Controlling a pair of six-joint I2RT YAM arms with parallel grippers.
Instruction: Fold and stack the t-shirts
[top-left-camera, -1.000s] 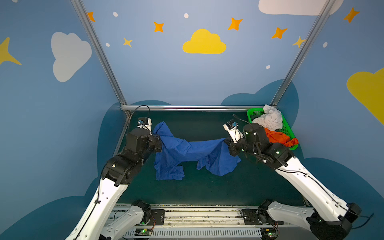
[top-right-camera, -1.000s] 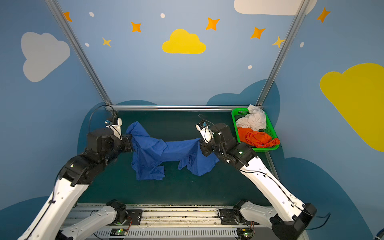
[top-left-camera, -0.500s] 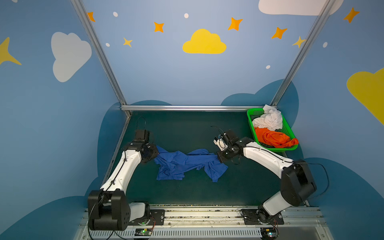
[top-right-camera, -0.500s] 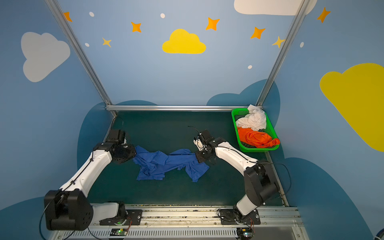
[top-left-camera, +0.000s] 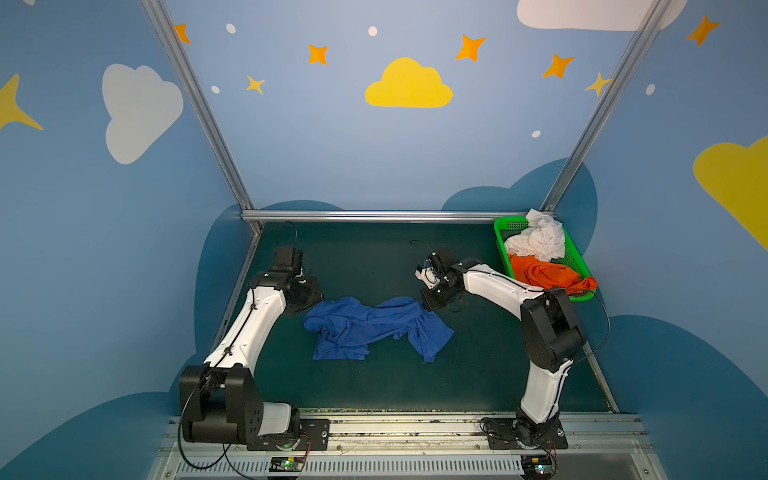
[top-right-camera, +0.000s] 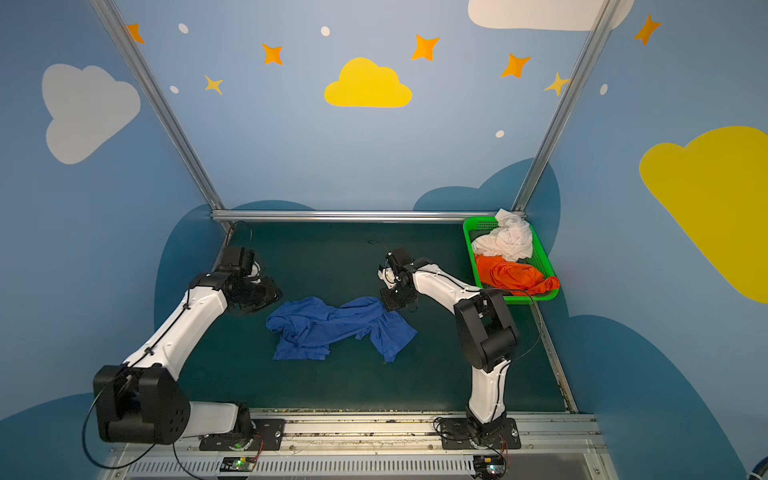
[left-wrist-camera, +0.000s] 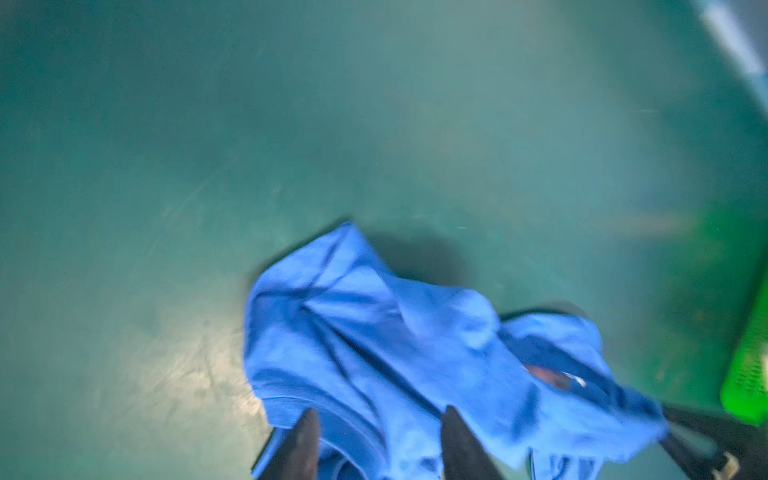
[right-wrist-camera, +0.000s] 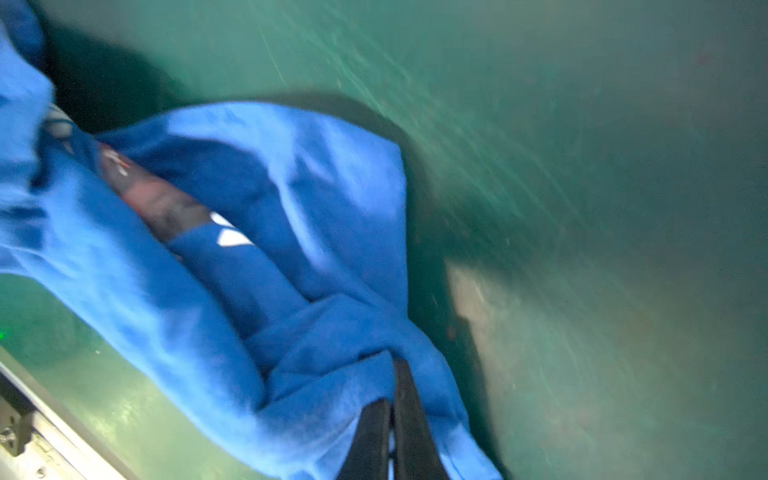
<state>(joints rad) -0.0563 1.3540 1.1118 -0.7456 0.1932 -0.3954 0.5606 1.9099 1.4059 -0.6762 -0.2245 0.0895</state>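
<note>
The dark green table (top-left-camera: 374, 386) filled the floor of the booth, with painted blue walls around it. From its near edge two white and black arms reached in: the left arm (top-left-camera: 249, 328) from 7 o'clock and the right arm (top-left-camera: 498, 286) from 5 o'clock.

The blue t-shirt (top-left-camera: 365, 328) lay crumpled at the middle of the table in both top views (top-right-camera: 328, 328), spread wider than deep, with one flap toward 4 o'clock.

At 2 o'clock, in the far corner, stood a green basket (top-left-camera: 500, 232). A white t-shirt (top-left-camera: 540, 241) was heaped in its far half and an orange t-shirt (top-left-camera: 548, 274) in its near half, hanging a little over the rim. The right arm's elbow stood just in front of the basket's near corner, and its thin cable crossed over the orange cloth.

The right jaws were clenched on a bunched edge of the blue t-shirt at its 2 o'clock side. The left jaws, at the shirt's 10 o'clock side, stood apart and gripped nothing; blue cloth showed between them in the blurred left wrist view.
</note>
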